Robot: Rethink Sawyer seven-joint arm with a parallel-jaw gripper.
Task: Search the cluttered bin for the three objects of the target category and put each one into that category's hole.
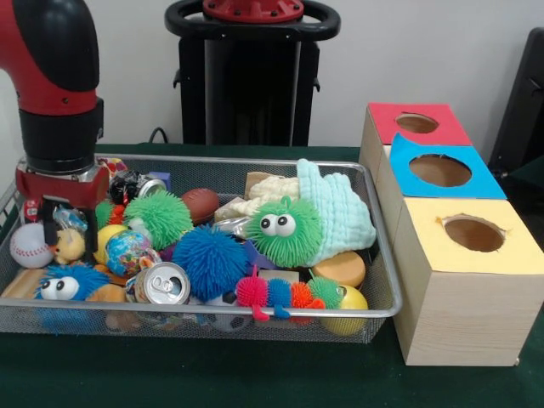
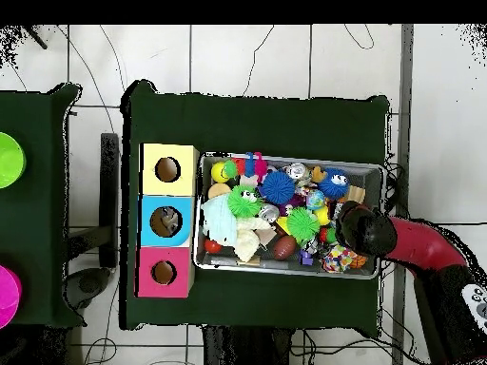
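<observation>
From the front, the end effector (image 1: pixel 64 223) hung low inside the bin's (image 1: pixel 384 270) left end, near a baseball (image 1: pixel 31 246); whether its fingers were parted could not be told. The hole (image 1: pixel 440 170) lay to the right, in the blue-topped middle box.

Overhead, the end effector (image 2: pixel 359 229) sat at the bin's (image 2: pixel 285 271) right end, the hole (image 2: pixel 165 221) across on its left, on the green bench (image 2: pixel 266 124).

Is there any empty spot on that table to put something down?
Yes: the green cloth in front of the bin is bare, as is the strip behind the three boxes in the overhead view. The bin itself is crammed with toys.
</observation>
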